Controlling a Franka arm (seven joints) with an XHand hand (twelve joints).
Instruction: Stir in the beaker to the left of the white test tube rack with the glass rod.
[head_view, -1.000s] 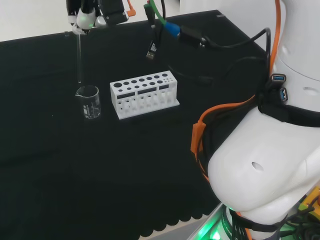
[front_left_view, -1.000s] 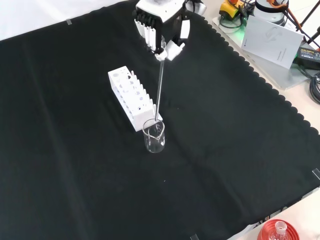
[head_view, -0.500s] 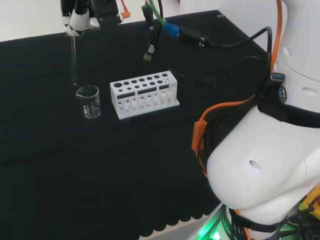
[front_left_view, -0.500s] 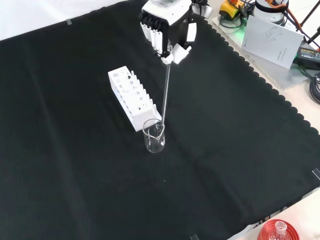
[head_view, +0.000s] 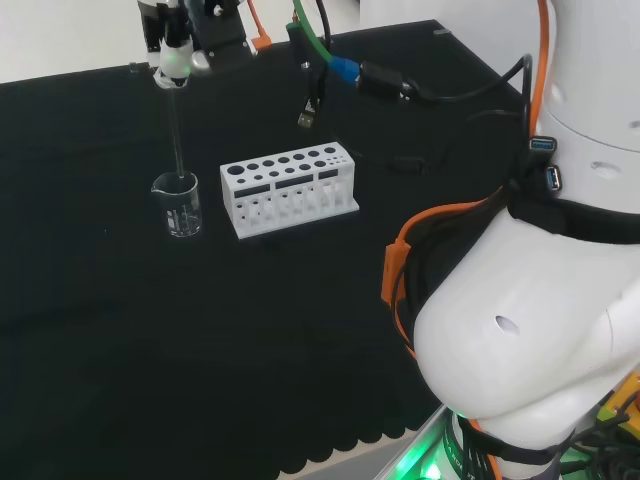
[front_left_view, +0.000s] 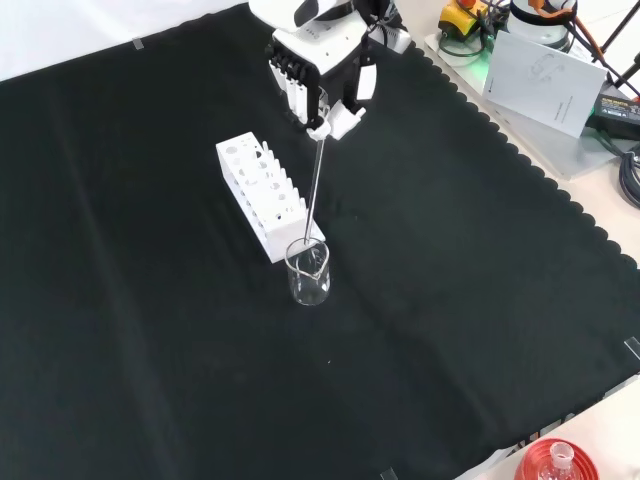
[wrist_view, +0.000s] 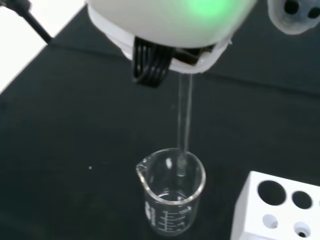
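We see the hand (front_left_view: 322, 72) above the worktop (front_left_view: 480, 300), its fingers (front_left_view: 296, 88) curled and pinched on the top of the rod (front_left_view: 313, 185). In the front view the rod hangs from them, slightly tilted, down to the beaker (front_left_view: 309, 273). In the wrist view the rod's lower end sits just inside the beaker's mouth, near the rim and above the bottom. In the head view the beaker (head_view: 179, 205) stands just left of the rack (head_view: 288, 186), apart from it; in the front view it stands just beside the rack's (front_left_view: 262, 196) near end.
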